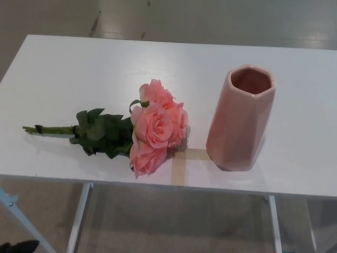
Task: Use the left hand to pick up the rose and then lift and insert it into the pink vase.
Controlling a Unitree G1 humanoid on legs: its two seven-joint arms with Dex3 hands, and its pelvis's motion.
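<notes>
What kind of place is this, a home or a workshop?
More likely a lab or test room than a home: a plain white folding table on a bare concrete floor, with tape marks beside the pink vase and rose.
</notes>
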